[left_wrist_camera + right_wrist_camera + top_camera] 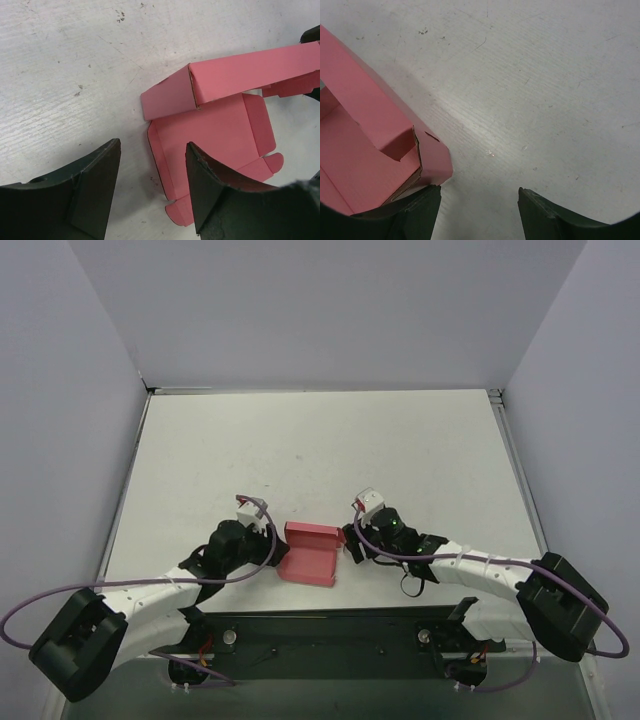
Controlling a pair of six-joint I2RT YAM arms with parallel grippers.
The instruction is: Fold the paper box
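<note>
The paper box (311,558) is a pink-red card piece lying on the white table (320,440) between my two grippers, its far wall folded up and its base and near flaps flat. In the left wrist view the paper box (210,135) shows a raised wall with a corner tab. My left gripper (152,185) is open; its right finger (215,190) hangs over the base and the box's left edge lies in the gap. My right gripper (480,212) is open over bare table, with the box's folded corner (427,155) just by its left finger (417,215).
Grey walls close the table on the left, far and right sides. A black base plate (330,632) runs along the near edge between the arm bases. Purple cables (40,600) loop beside both arms.
</note>
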